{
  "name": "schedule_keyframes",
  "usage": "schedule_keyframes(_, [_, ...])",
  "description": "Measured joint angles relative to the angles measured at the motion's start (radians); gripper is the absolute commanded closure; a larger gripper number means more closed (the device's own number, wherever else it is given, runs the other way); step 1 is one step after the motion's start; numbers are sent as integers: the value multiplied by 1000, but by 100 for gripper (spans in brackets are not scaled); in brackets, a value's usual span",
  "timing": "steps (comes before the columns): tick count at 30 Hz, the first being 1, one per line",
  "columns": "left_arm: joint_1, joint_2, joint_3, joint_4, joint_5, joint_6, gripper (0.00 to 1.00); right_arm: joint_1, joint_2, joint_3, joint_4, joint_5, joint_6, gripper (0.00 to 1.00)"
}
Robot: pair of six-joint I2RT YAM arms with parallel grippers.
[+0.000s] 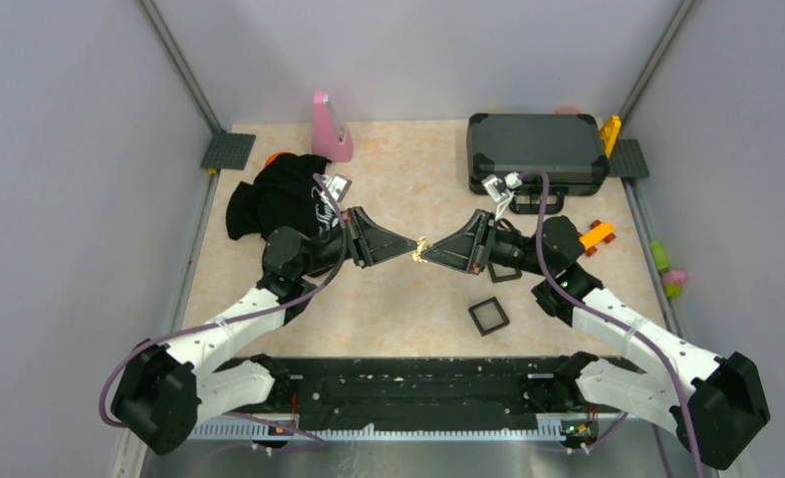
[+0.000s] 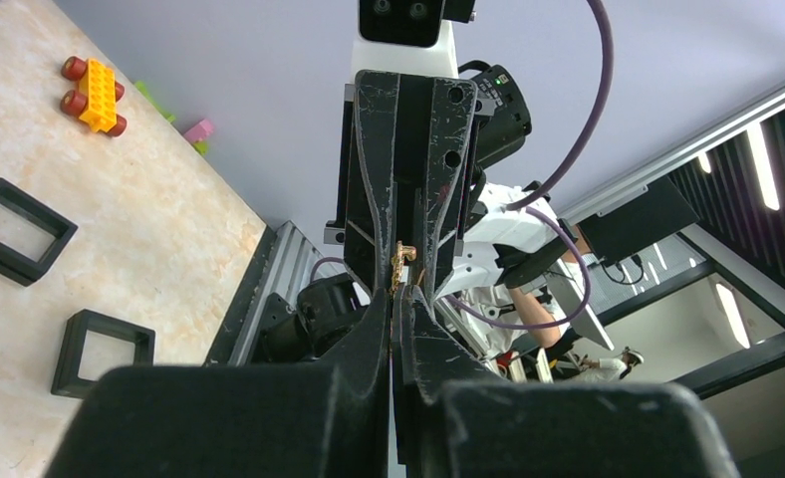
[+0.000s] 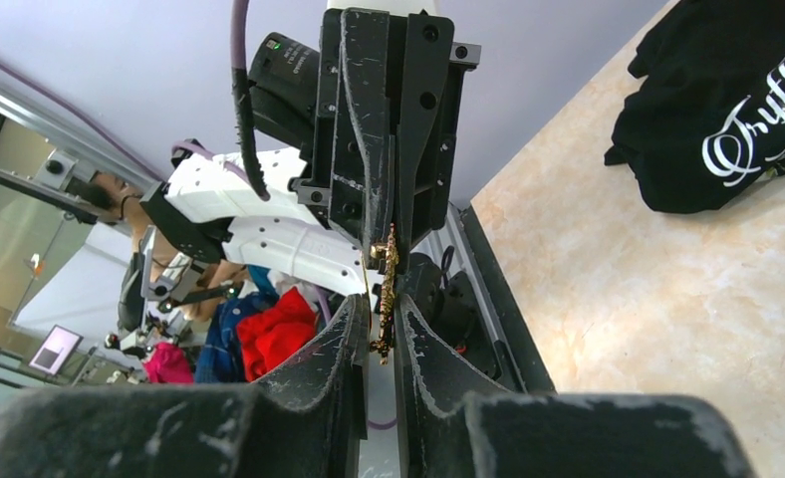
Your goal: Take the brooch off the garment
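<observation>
Holding both arms tip to tip over bare table (image 1: 408, 169), to the right of the shirt (image 1: 279, 199) and off its cloth.

Room: the shirt is crumpled at the far left, close to the table's left edge. Open tabletop runs from the shirt's right hem to under my fingertips. Past that, further from the shirt, lie two black frames (image 1: 488, 316) toward the near edge, and the case (image 1: 538, 147) sits at the far edge. Neither is near the tips.

Brooch (image 3: 384, 289): in the air between my two sets of tips, clear of the shirt. In the right wrist view its long axis runs along my fingers, one end in the gap and the other reaching toward the shirt-side arm.

Right gripper (image 3: 377, 317): clenched on the brooch, which sits in the slit between the pads.

Left gripper (image 2: 395, 299): jaws drawn to a thin slit, tips at the brooch's end. I cannot tell if they pinch it.
</observation>
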Motion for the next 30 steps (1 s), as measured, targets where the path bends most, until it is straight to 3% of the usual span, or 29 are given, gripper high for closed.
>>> schedule_keyframes(15, [1,-25,0,-77,-9,58,100,-2,0,0,-40,29,4,86])
schedule_keyframes(30, [8,-49,0,-138,-9,101,100,-2,21,0,-52,36,29,92])
